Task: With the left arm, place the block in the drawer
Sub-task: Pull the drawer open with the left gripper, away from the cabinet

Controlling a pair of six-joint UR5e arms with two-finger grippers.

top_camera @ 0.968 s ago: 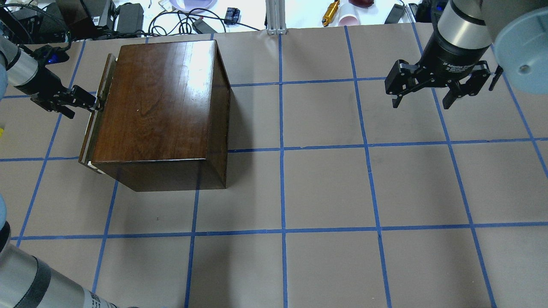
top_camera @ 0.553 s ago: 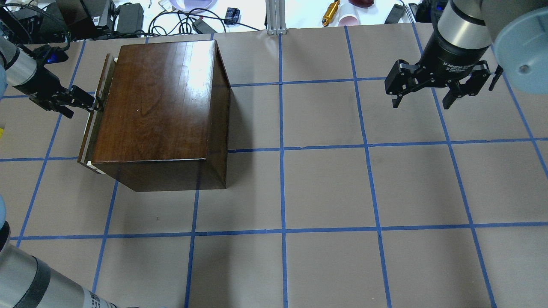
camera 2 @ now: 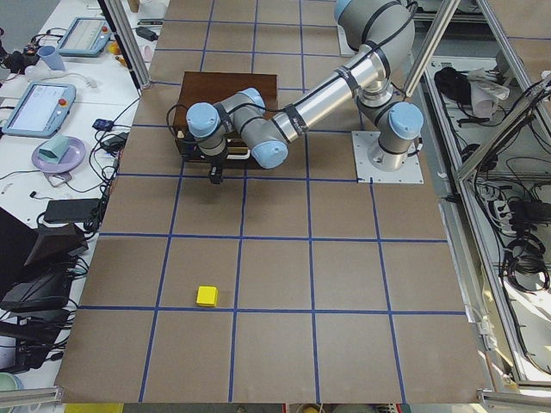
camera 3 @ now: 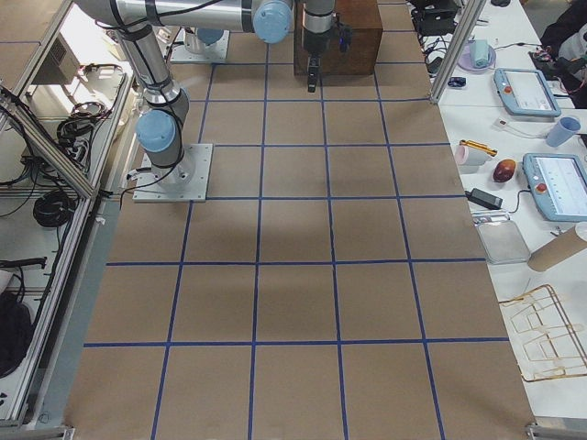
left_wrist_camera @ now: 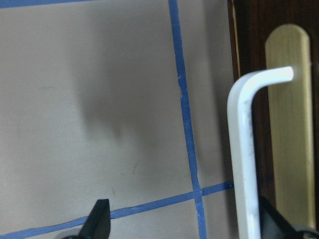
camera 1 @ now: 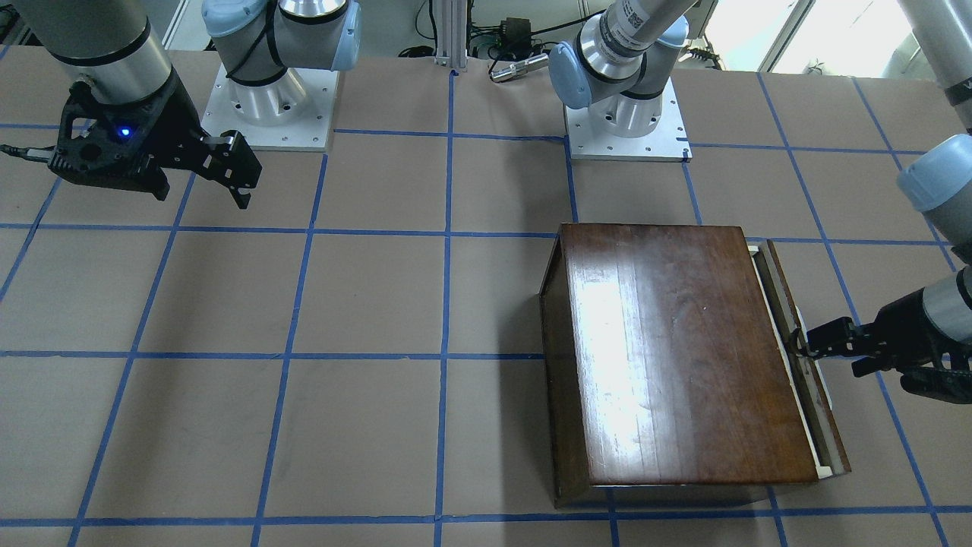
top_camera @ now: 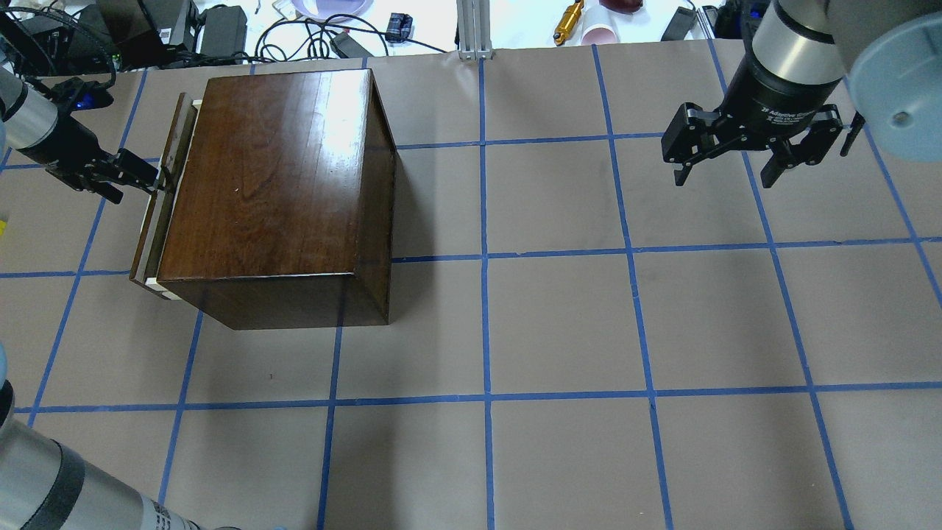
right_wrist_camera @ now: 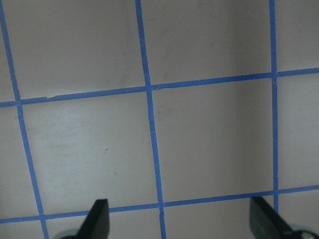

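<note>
The drawer (top_camera: 152, 213) of the dark-brown wooden box (top_camera: 272, 184) stands a little way out, with a pale strip of tray showing behind its front panel (camera 1: 809, 380). My left gripper (top_camera: 138, 188) is at the drawer's front, open, and one finger is hooked at the handle. In the left wrist view the white bent handle (left_wrist_camera: 241, 149) lies just inside the right finger, against a brass plate (left_wrist_camera: 291, 124). The yellow block (camera 2: 207, 296) sits on the table far from the box, toward the table's left end. My right gripper (top_camera: 725, 180) hangs open and empty over the far right of the table.
The brown table covering carries a blue tape grid (top_camera: 486, 258). Cables, chargers and small items (top_camera: 316, 33) lie beyond the far edge. Both arm bases (camera 1: 266, 99) are bolted along the robot's side. A side table with tablets and cups (camera 3: 541, 101) stands along the far edge.
The drawer front has slid a little further out of the box. My left gripper has drawn back with it, to the left in the overhead view. The right arm has stayed still.
</note>
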